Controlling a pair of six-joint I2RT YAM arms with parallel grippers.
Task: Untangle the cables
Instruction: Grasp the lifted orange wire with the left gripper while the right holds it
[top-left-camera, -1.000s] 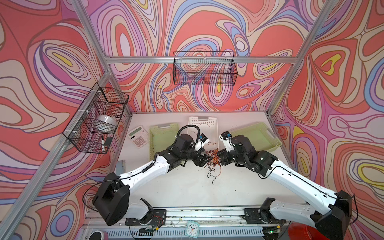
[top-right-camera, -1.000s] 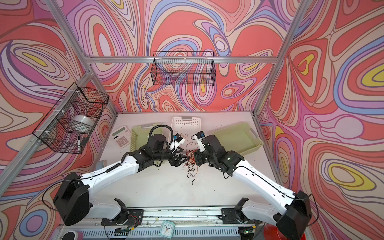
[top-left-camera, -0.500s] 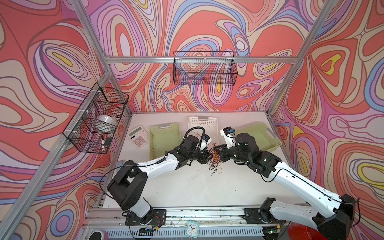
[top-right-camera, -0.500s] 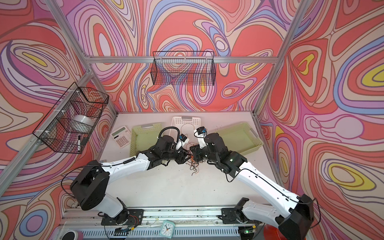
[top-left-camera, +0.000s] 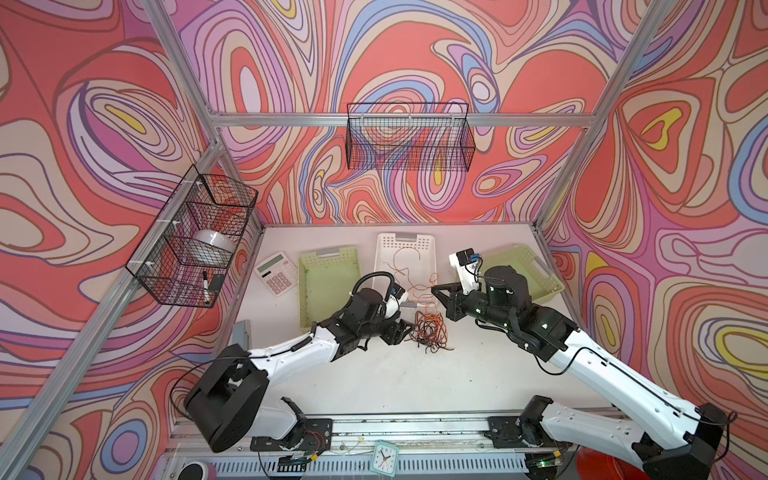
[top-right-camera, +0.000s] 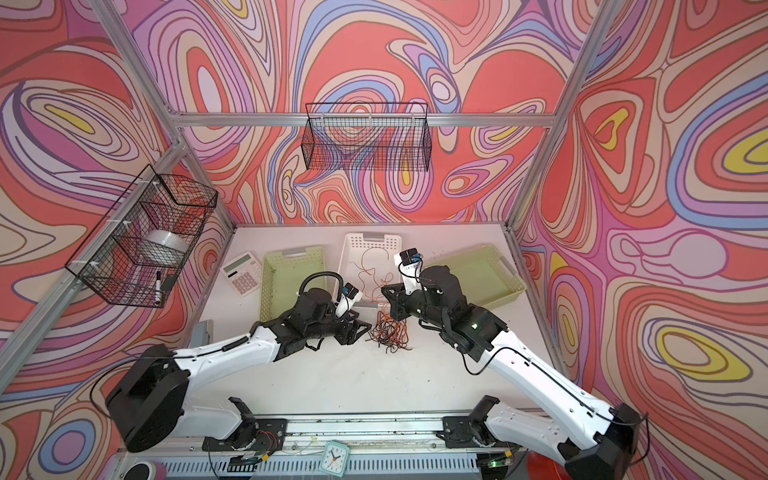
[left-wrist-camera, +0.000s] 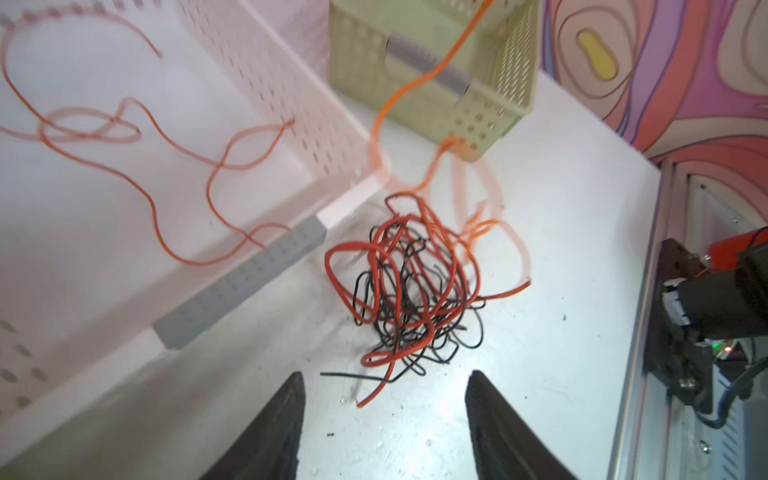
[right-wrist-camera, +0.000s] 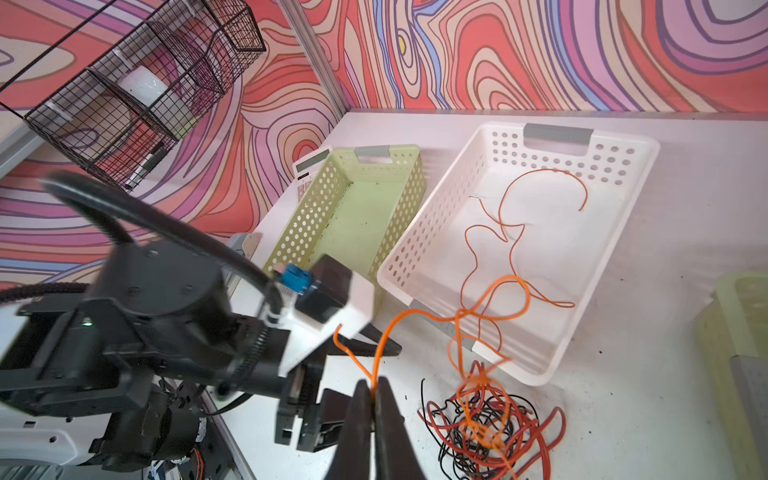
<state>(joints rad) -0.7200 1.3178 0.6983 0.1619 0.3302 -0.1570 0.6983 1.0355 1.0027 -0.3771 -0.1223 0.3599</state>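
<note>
The cables form a tangle (top-left-camera: 430, 330) of red, orange and black wires on the white table, also seen in the left wrist view (left-wrist-camera: 411, 286). My right gripper (right-wrist-camera: 375, 384) is shut on one orange cable (right-wrist-camera: 419, 316), which climbs out of the tangle to the raised jaws (top-left-camera: 434, 289). My left gripper (left-wrist-camera: 385, 376) stands open just left of the tangle (top-right-camera: 388, 330), low over the table, with nothing between its fingers. Thin orange cable (right-wrist-camera: 509, 199) lies loose inside the white basket (top-left-camera: 384, 257).
A green basket (top-left-camera: 328, 253) sits left of the white one and another green basket (top-left-camera: 540, 274) lies behind my right arm. A calculator (top-left-camera: 276, 273) is at the back left. Wire baskets (top-left-camera: 195, 241) hang on the walls. A small clock (top-left-camera: 384, 457) stands at the front rail.
My right gripper has lifted away from the tangle toward the white basket, drawing the orange cable up. The left gripper has pulled back a little and stands open beside the tangle.
</note>
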